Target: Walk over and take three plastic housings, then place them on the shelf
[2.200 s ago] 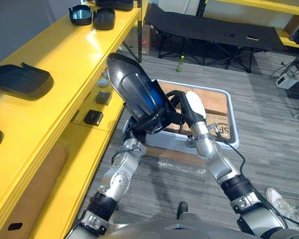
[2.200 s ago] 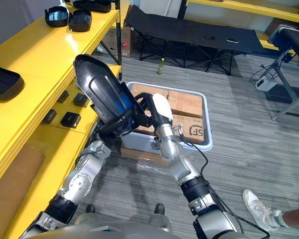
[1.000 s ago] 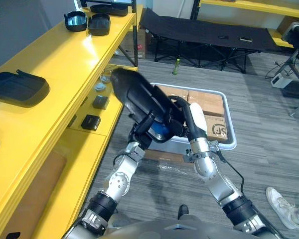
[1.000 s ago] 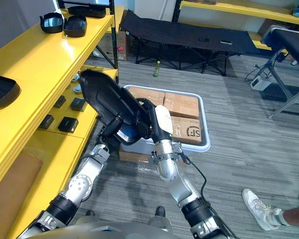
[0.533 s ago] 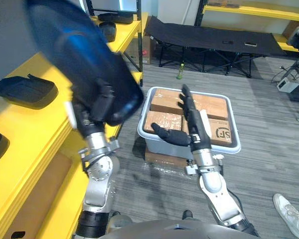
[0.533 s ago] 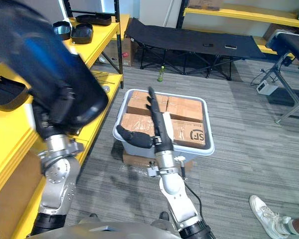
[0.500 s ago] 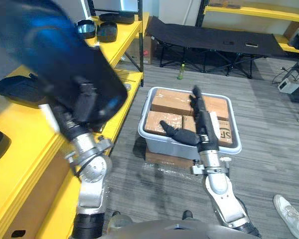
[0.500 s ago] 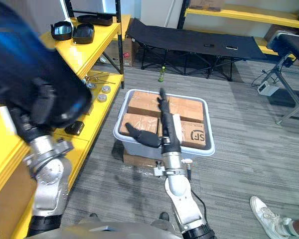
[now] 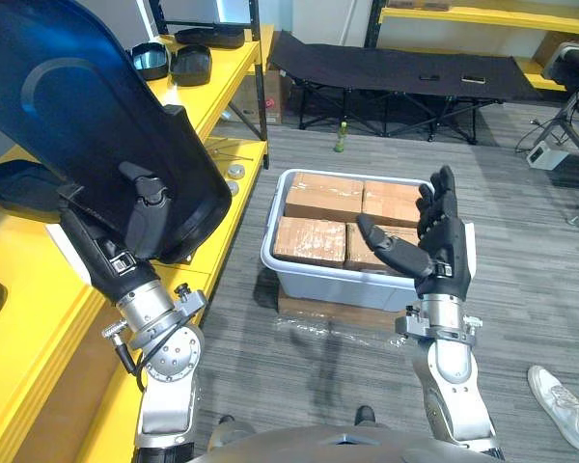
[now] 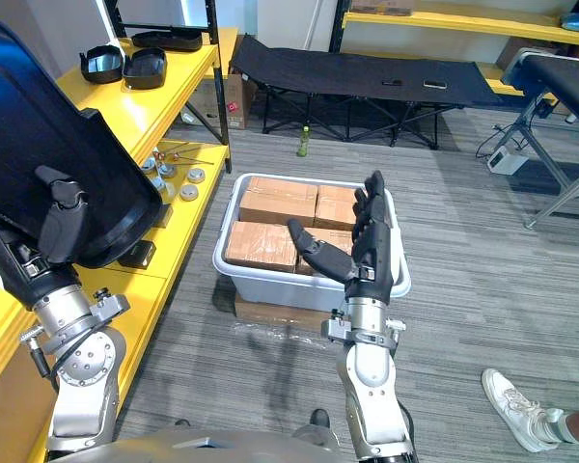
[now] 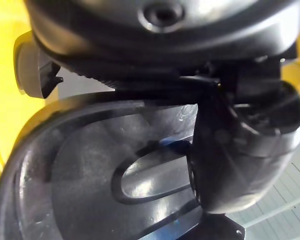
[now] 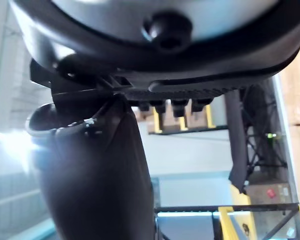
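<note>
A large black plastic housing [image 9: 87, 116] with a blue sheen is held up high at the left, over the yellow shelf [image 9: 222, 82]. My left hand [image 9: 143, 210] is shut on its lower edge, and the left wrist view shows the thumb [image 11: 240, 160] pressed on the housing's inner face [image 11: 90, 170]. My right hand [image 9: 436, 241] is open, its fingers straight and holding nothing, above the grey bin [image 9: 299, 275]. On the shelf top lie another black housing [image 9: 19, 183], partly hidden, and three smaller ones [image 9: 152, 60] [image 9: 191, 63] farther back.
The grey bin holds several cardboard boxes [image 9: 323, 198] and stands on a cardboard box beside the shelf. Small parts [image 9: 234, 172] lie on the lower shelf level. A black folding cot [image 9: 396, 72] stands behind. A person's shoe [image 9: 560, 405] is at the lower right.
My left arm swung the housing up and to the left over the shelf. The right hand let go of it, opened and drew back over the bin. The camera has shifted.
</note>
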{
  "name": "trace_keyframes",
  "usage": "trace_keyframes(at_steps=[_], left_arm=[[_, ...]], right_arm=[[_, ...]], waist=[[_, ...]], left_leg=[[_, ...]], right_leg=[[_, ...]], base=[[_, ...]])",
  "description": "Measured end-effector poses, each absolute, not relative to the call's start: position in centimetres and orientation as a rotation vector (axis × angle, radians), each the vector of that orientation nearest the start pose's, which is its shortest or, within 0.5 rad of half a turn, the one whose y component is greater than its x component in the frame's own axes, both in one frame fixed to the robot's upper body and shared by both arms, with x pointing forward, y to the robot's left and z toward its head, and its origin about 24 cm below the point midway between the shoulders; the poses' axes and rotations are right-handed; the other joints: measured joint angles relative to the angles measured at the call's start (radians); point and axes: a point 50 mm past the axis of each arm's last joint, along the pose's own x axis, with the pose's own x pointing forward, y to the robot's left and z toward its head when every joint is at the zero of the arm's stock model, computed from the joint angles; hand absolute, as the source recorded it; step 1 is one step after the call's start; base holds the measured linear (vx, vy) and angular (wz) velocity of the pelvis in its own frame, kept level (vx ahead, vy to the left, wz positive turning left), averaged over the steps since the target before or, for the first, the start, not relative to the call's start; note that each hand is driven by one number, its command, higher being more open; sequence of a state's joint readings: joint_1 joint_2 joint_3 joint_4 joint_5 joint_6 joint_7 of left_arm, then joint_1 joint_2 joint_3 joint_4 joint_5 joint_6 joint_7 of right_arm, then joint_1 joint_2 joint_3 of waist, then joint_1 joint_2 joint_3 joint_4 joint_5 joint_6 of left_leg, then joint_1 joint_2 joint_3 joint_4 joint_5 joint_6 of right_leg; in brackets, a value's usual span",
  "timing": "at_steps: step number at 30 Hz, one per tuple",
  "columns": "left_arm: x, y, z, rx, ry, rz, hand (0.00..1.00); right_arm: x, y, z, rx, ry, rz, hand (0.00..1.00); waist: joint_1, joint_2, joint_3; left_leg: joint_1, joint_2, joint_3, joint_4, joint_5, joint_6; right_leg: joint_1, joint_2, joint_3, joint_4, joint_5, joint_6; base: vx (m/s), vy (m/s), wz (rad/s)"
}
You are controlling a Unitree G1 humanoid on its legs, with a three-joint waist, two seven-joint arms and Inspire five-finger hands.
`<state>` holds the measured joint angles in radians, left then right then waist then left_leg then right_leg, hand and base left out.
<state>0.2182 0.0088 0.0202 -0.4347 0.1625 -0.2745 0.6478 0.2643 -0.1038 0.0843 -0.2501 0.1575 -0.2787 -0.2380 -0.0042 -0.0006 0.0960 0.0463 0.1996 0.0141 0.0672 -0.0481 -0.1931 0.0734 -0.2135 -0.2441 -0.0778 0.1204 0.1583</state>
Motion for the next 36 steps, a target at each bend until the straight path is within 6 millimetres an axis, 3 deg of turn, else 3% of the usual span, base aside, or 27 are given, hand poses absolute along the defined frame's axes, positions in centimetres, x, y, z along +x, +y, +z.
trace_keyframes(at_steps=[4,11,16,20,25,27,28,29,30,31,32,34,36], left_arm=[[18.0,19.7,11.3,0.054,-0.504,0.686,0.00],[17.4,20.5,11.0,-0.044,-0.502,0.670,0.00],[15.9,20.9,12.4,-0.100,-0.581,0.575,0.00],[14.6,21.8,12.7,-0.093,-0.610,0.529,0.00],[12.9,23.0,12.6,-0.176,-0.618,0.587,0.00],[12.7,23.1,12.4,-0.175,-0.611,0.588,0.00],[12.8,23.0,12.5,-0.183,-0.618,0.552,0.00],[13.1,22.7,12.7,-0.189,-0.631,0.499,0.00],[13.1,22.6,12.7,-0.194,-0.640,0.475,0.00],[13.2,22.2,12.8,-0.227,-0.655,0.428,0.00],[13.3,21.9,12.8,-0.244,-0.665,0.393,0.00],[13.3,21.8,13.1,-0.244,-0.691,0.374,0.00],[13.5,21.7,13.6,-0.234,-0.719,0.339,0.00]], right_arm=[[19.7,-17.9,5.9,0.098,-0.197,-0.221,1.00],[20.0,-17.2,5.8,0.100,-0.193,-0.147,1.00],[21.7,-15.8,5.9,0.151,-0.198,-0.093,1.00],[23.3,-15.3,6.8,0.136,-0.235,-0.045,1.00],[24.3,-14.7,7.6,0.189,-0.260,-0.031,1.00],[24.6,-14.5,7.2,0.191,-0.242,-0.028,1.00],[24.5,-14.4,7.1,0.185,-0.239,-0.037,1.00],[24.5,-14.6,7.1,0.186,-0.239,-0.058,1.00],[24.5,-14.7,7.1,0.184,-0.241,-0.064,1.00],[24.5,-15.1,7.2,0.153,-0.245,-0.077,1.00],[24.4,-15.6,7.1,0.126,-0.244,-0.093,1.00],[24.5,-15.6,7.2,0.128,-0.251,-0.090,1.00],[24.5,-15.2,7.4,0.148,-0.260,-0.076,1.00]], waist=[[0.000,0.008,0.003],[0.008,0.017,0.003],[0.042,0.020,0.005],[0.091,0.038,0.004],[0.142,0.046,0.004],[0.141,0.046,0.004],[0.135,0.043,0.005],[0.122,0.041,0.009],[0.120,0.044,0.012],[0.109,0.063,0.020],[0.113,0.075,0.023],[0.116,0.079,0.026],[0.112,0.065,0.035]], left_leg=[[-0.001,0.000,-0.001,0.000,0.000,0.001],[-0.006,-0.001,-0.024,0.001,-0.003,0.007],[-0.041,-0.007,-0.081,0.019,0.000,0.009],[-0.045,-0.024,-0.144,0.018,0.005,0.014],[-0.079,-0.042,-0.231,0.035,0.022,0.009],[-0.098,-0.050,-0.241,0.033,0.047,0.025],[-0.135,-0.056,-0.203,0.031,0.073,0.060],[-0.158,-0.045,-0.130,0.015,0.091,0.150],[-0.171,-0.028,-0.075,0.017,0.104,0.169],[-0.190,0.000,0.001,0.021,0.145,0.169],[-0.191,0.000,0.011,0.011,0.176,0.111],[-0.181,-0.018,0.013,-0.006,0.186,0.075],[-0.181,-0.036,0.020,-0.006,0.183,0.071]], right_leg=[[0.000,0.000,-0.001,0.000,-0.001,0.000],[0.015,0.000,-0.027,0.000,-0.008,-0.004],[0.030,-0.001,-0.080,0.000,-0.010,-0.002],[0.072,-0.011,-0.143,0.000,-0.028,0.007],[0.110,-0.012,-0.226,0.012,-0.052,0.017],[0.131,-0.018,-0.285,0.033,-0.079,0.015],[0.142,-0.025,-0.343,0.048,-0.108,0.013],[0.146,-0.030,-0.396,0.065,-0.122,0.009],[0.150,-0.028,-0.418,0.069,-0.123,0.011],[0.166,-0.029,-0.459,0.092,-0.130,0.020],[0.174,-0.038,-0.465,0.115,-0.142,0.035],[0.172,-0.061,-0.460,0.135,-0.159,0.035],[0.159,-0.087,-0.437,0.175,-0.194,0.037]], base=[[0.00,0.000,0.00],[-0.01,0.006,0.09],[-0.01,0.014,0.30],[-0.01,0.014,0.44],[0.02,0.005,0.57],[0.02,-0.022,0.95],[-0.01,-0.020,1.44],[-0.01,-0.040,1.49],[0.00,-0.019,1.49],[0.01,0.051,1.17],[0.01,0.102,0.96],[0.00,0.099,0.29],[-0.01,0.078,0.08]])
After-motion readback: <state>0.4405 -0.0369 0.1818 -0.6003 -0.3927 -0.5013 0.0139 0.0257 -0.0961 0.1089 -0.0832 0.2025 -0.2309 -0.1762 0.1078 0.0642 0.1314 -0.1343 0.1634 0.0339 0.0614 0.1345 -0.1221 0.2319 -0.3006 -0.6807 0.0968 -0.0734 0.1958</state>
